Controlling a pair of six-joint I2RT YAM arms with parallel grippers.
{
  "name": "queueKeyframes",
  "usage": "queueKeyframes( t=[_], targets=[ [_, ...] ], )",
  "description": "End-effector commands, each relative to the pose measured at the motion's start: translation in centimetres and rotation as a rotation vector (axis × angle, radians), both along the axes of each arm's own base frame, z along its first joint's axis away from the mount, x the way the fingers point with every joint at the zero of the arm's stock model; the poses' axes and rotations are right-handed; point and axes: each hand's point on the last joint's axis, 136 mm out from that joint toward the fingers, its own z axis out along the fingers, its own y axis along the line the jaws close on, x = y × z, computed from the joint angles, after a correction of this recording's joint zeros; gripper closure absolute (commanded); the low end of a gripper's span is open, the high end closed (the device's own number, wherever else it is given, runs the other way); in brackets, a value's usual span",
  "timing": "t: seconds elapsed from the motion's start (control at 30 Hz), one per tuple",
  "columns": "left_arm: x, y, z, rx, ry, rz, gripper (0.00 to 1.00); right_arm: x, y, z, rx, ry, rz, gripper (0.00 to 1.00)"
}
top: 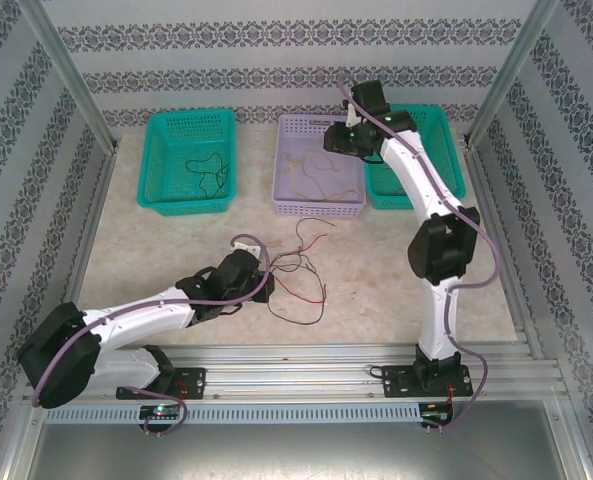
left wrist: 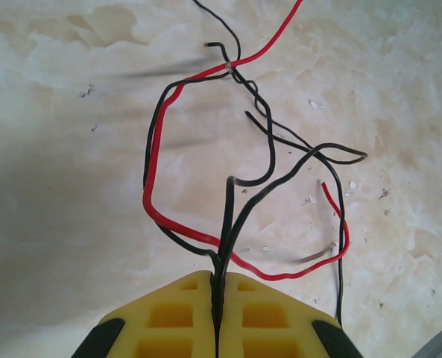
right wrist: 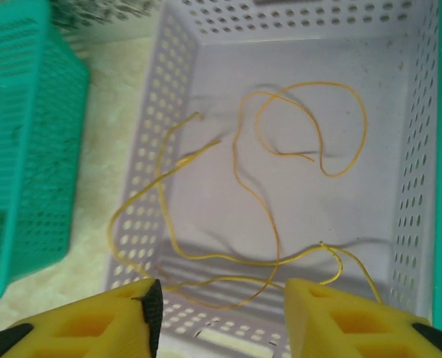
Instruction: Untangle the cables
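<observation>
A tangle of thin red and black cables (top: pixel 301 275) lies on the table in front of the left arm. My left gripper (top: pixel 266 285) is shut at the tangle's left edge. The left wrist view shows black cables (left wrist: pixel 269 149) pinched between the yellow fingers of that gripper (left wrist: pixel 218 287), with a red cable (left wrist: pixel 152 186) looping past just ahead of them. My right gripper (top: pixel 334 140) hangs open over the lavender basket (top: pixel 286 150), nothing between its fingers (right wrist: pixel 222 298). Yellow cables (right wrist: pixel 280 149) lie loose on that basket's floor (right wrist: pixel 384 97).
A teal basket (top: pixel 151 160) at the back left holds a black cable (top: pixel 211 175). Another teal basket (top: pixel 441 130) stands right of the lavender one, partly under the right arm. Metal frame posts and patterned walls close in the table.
</observation>
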Motion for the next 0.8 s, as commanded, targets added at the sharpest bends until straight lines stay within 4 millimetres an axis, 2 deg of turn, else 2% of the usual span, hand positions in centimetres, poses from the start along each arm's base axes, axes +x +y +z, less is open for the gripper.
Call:
queueKeyframes(
  t=[0.0,0.13,0.33,0.47,0.6,0.77],
  targets=[
    [0.4,-0.8,2.2,-0.021,-0.07,-0.031,1.0,-4.1,3.1,5.3,0.097,-0.109,0.124,0.48],
    [0.4,-1.6,3.1,-0.042,-0.103,-0.078,1.0,-9.7,5.0,4.7,0.148,-0.128,0.22,0.45],
    [0.5,-2.2,4.3,-0.055,-0.142,-0.124,1.0,-18.8,6.4,-0.3,0.248,-0.058,0.337,0.42],
    [0.6,-2.0,5.2,-0.057,-0.171,-0.12,1.0,-24.1,7.7,-3.5,0.264,-0.039,0.398,0.41],
    [0.8,-2.1,5.8,-0.077,-0.182,-0.114,1.0,-28.1,9.0,-6.1,0.247,-0.042,0.471,0.4],
    [0.8,-2.9,5.9,-0.119,-0.169,-0.119,1.0,-30.2,10.7,-8.3,0.261,-0.048,0.516,0.4]
  ],
)
